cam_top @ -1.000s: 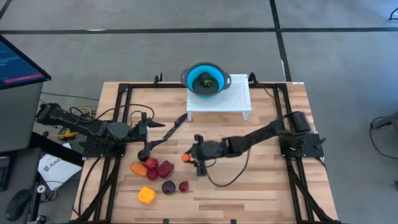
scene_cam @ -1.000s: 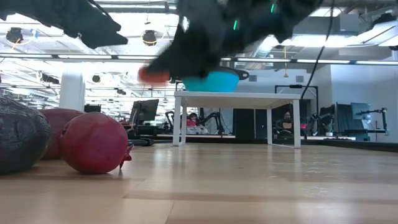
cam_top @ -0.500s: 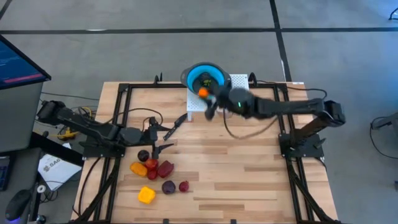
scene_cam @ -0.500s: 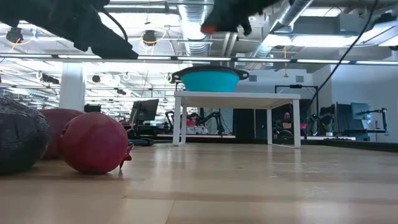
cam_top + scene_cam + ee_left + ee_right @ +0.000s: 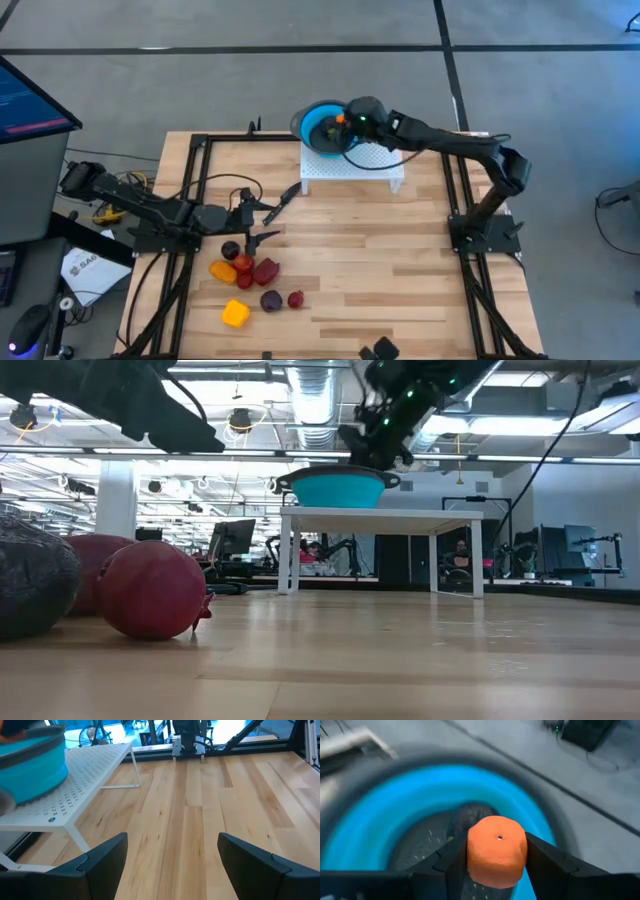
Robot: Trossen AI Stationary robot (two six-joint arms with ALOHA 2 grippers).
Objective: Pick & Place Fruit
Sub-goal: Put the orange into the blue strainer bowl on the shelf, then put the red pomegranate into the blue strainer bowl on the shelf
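Observation:
My right gripper (image 5: 342,122) hangs over the blue bowl (image 5: 318,128), shut on a small orange fruit (image 5: 496,851). The bowl stands on a white perforated stand (image 5: 375,160) at the table's far side, and something dark and round (image 5: 470,815) lies in it. Several red, dark purple, orange and yellow fruits (image 5: 252,280) lie on the table at the near left. My left gripper (image 5: 262,222) hovers open just beyond them, with nothing between its fingers (image 5: 100,865). My right gripper pinches the orange fruit by two opposite sides (image 5: 470,855) between its two fingers (image 5: 547,865). The fingers slant downward toward the bowl, coming from the table's right. The fruit is lifted clear, above the bowl's grey inside.
A slim black knife (image 5: 290,193) lies on the wood between the left gripper and the stand. A black frame (image 5: 200,150) borders the table. Bare wood (image 5: 380,260) spreads over the middle and near right. In the low view, a red fruit (image 5: 150,590) and a dark fruit (image 5: 30,585) lie close by.
My right gripper has carried the orange fruit from the middle of the table up and toward the far edge, turning as it went, and now holds it over the bowl. My left gripper edged a little toward the table's right, then kept still.

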